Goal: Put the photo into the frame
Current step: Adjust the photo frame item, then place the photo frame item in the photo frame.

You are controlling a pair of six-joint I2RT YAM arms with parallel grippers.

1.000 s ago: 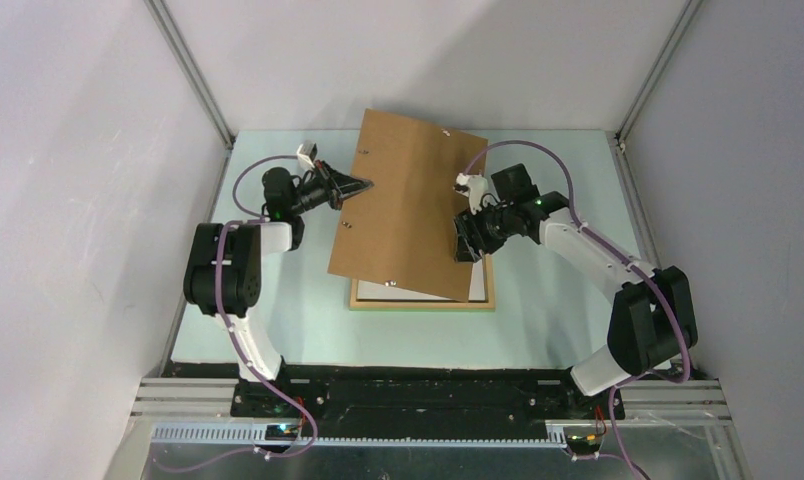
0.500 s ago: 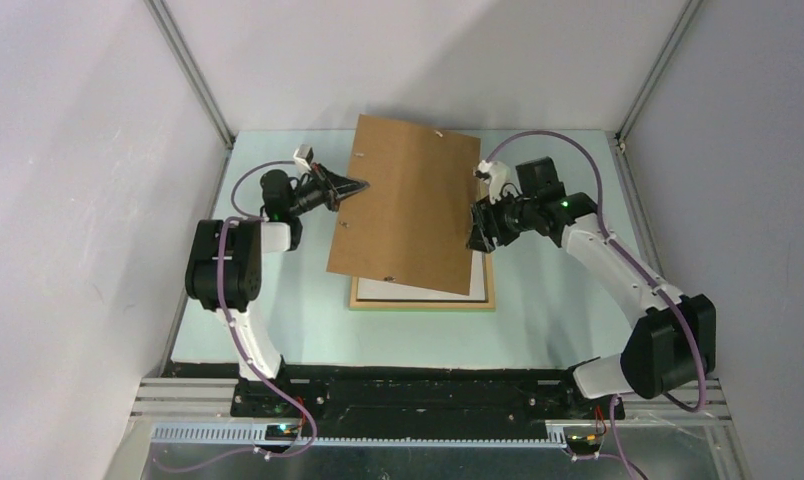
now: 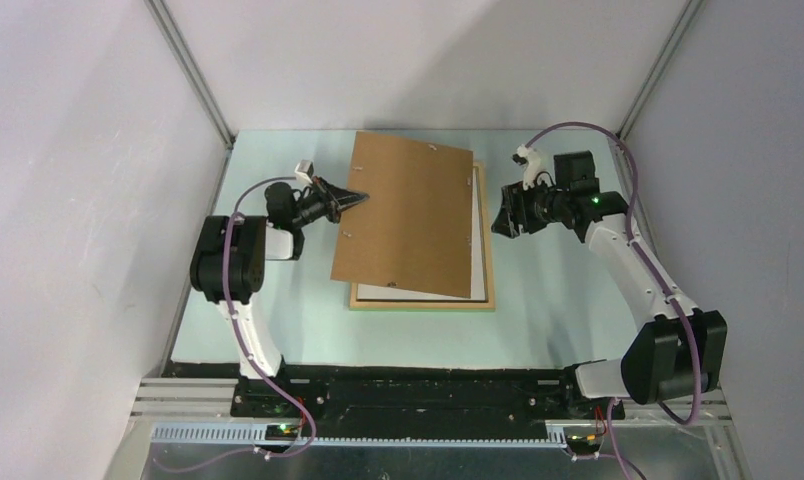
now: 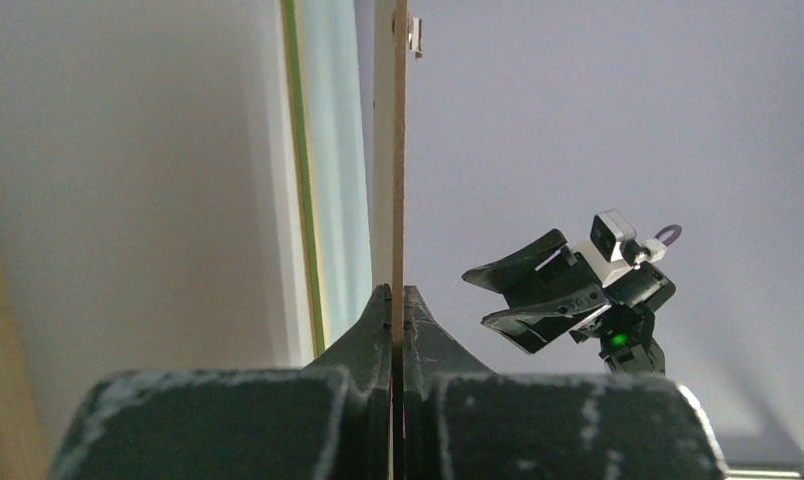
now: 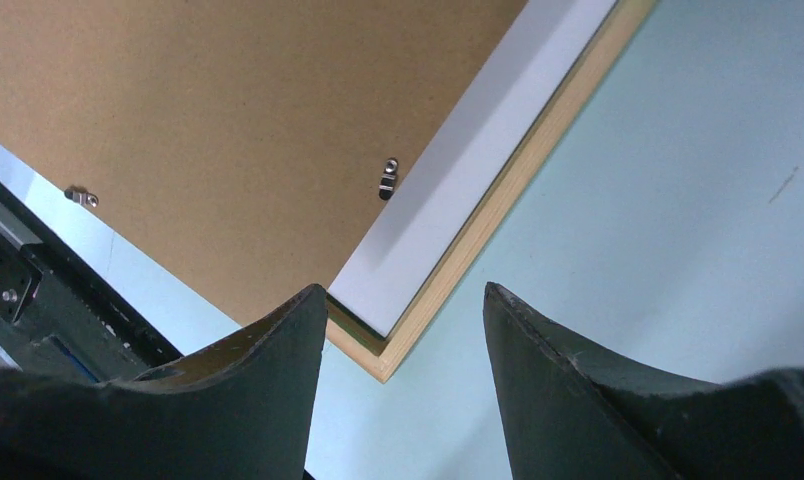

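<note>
At the left-centre of the overhead view, the left gripper (image 3: 356, 196) is pinched tight on the left edge of the brown backing board (image 3: 408, 220). Its own wrist view shows both fingers pressed flat against the thin sheet. The board slants across the middle of the picture, skewed to the rectangle beneath it and, judging by the wrist view, lifted on the held side. Under it, towards the lower centre, the frame (image 5: 486, 215) lies on the pale green table (image 3: 558, 310) with its bare wooden side up. The photo (image 5: 468, 150) sits inside the rails, white back upward, showing as a strip along the right and bottom edges where the board does not cover it. At the right-centre, the right gripper (image 3: 500, 215) hovers just beside the frame's right rail with its jaws apart and nothing between them. The print looks already seated, so the main step seems done. What probably remains is squaring the board, lowering it into the recess and letting go.
</note>
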